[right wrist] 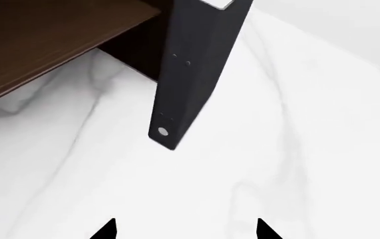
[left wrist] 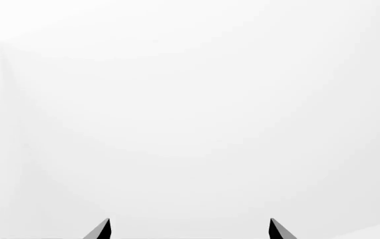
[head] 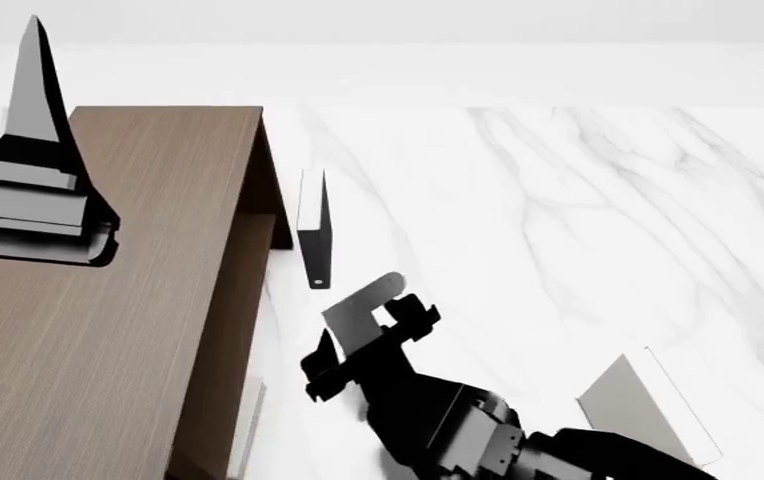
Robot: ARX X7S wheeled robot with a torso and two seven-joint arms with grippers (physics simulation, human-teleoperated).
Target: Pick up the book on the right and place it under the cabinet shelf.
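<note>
The left wrist view is showing only blank white, with the left claw (left wrist: 188, 230) spreading its two tips wide around nothing; it is probably being kept clear of the work.

The right wrist view is looking past the right claw (right wrist: 184, 230), its tips also standing well apart and gripping nothing, at a black block (right wrist: 190, 74) standing on the desk (right wrist: 296, 149) just beside the cabinet (right wrist: 44, 40).

Only the head view is showing the book (head: 629, 400): it is lying on the desk, well right of the cabinet and not yet picked up. A grey slab (head: 359, 303) is lying off to the right of the right arm; whether it is a book I cannot tell.
</note>
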